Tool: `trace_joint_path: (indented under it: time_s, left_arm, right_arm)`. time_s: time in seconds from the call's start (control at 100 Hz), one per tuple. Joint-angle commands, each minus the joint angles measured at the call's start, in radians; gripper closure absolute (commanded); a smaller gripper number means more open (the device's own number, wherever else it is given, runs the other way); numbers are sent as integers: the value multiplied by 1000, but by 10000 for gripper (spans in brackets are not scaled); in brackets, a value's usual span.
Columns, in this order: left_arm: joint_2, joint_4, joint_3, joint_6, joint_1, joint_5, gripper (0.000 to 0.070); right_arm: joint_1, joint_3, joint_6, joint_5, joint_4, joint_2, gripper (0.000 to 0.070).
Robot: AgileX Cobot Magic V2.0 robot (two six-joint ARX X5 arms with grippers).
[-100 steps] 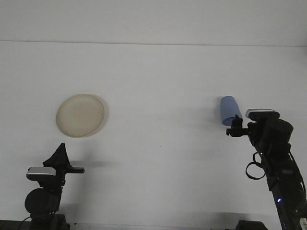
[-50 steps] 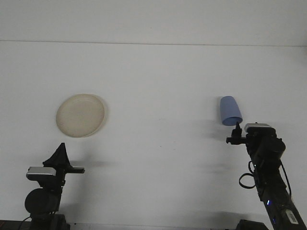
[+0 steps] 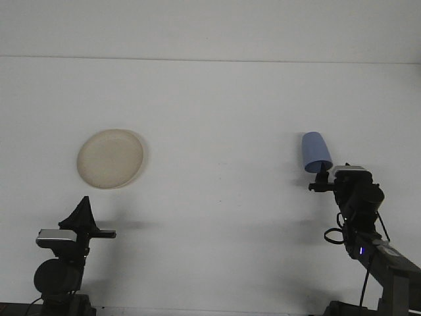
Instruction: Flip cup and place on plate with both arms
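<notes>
On the right half of the white table (image 3: 217, 99), a blue cup (image 3: 316, 152), lying on its side with the wider open end toward the camera and slightly tilted. On the left half, well apart from the cup, a round cream plate (image 3: 110, 158), flat and with nothing on it. Just below the cup's lower edge, the right gripper (image 3: 321, 179), its dark tip close to the rim, touching or apart not possible to tell from this view. Fingers of the right gripper small and dark; open, not clenched. Behind it, the black body of the right arm (image 3: 358, 197) with a loop of cable and a small blue light. Low at the left corner, the left gripper (image 3: 84, 209), pointed upward, near the table edge and below the plate, holding nothing; its two fingers seem pressed together into one point, so clenched.
</notes>
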Motion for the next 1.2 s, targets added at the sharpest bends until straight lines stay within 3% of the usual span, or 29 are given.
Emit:
trace_joint_path:
  time_s: [0.0, 0.75, 0.83, 1.02, 1.19]
  left_arm:
    - [-2, 10, -20, -2, 0, 4, 688]
    - [-2, 10, -20, -2, 0, 4, 688]
    - [-2, 10, -20, -2, 0, 4, 688]
    - [-2, 10, -20, -2, 0, 4, 688]
    - [-2, 10, -20, -2, 0, 4, 688]
  right_arm:
    - [-2, 4, -3, -2, 62, 44, 224]
    - [-3, 167, -9, -79, 155, 325, 244]
    - [-3, 176, -10, -79, 155, 336, 300]
    - [-3, 176, -33, -83, 161, 336, 606]
    - [-3, 176, -29, -119, 162, 333, 693]
